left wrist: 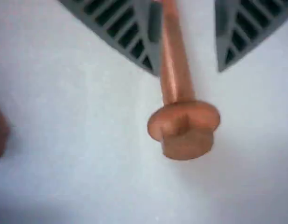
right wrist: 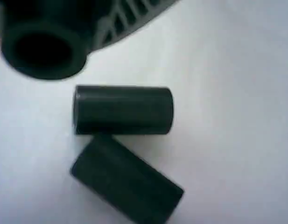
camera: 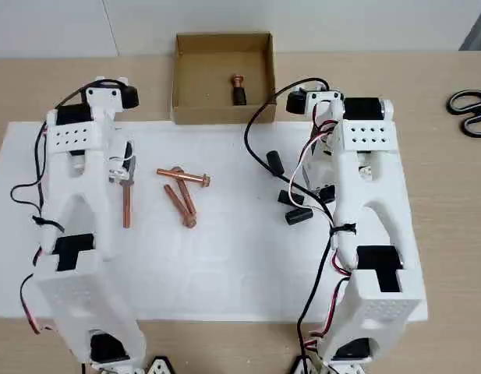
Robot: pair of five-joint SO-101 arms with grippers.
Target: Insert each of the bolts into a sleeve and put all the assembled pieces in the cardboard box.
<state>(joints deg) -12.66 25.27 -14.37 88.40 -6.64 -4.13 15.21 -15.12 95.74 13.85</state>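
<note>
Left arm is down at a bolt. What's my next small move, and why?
Probably close the left end effector on the bolt. In the left wrist view the shaft already sits between the jaws, with a gap showing on one side, so it doesn't look clamped yet. Closing should secure it before any lift.

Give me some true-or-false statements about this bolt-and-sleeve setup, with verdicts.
1. The cardboard box holds one assembled piece. True.
2. Four loose bolts lie on the white board. True.
3. The scissors lie in the box. False: they lie on the table, at its right edge.
4. The loose sleeves lie beside the left arm. False: they lie beside the right arm.
5. A bolt has its shaft between the left gripper fingers. True.
</note>
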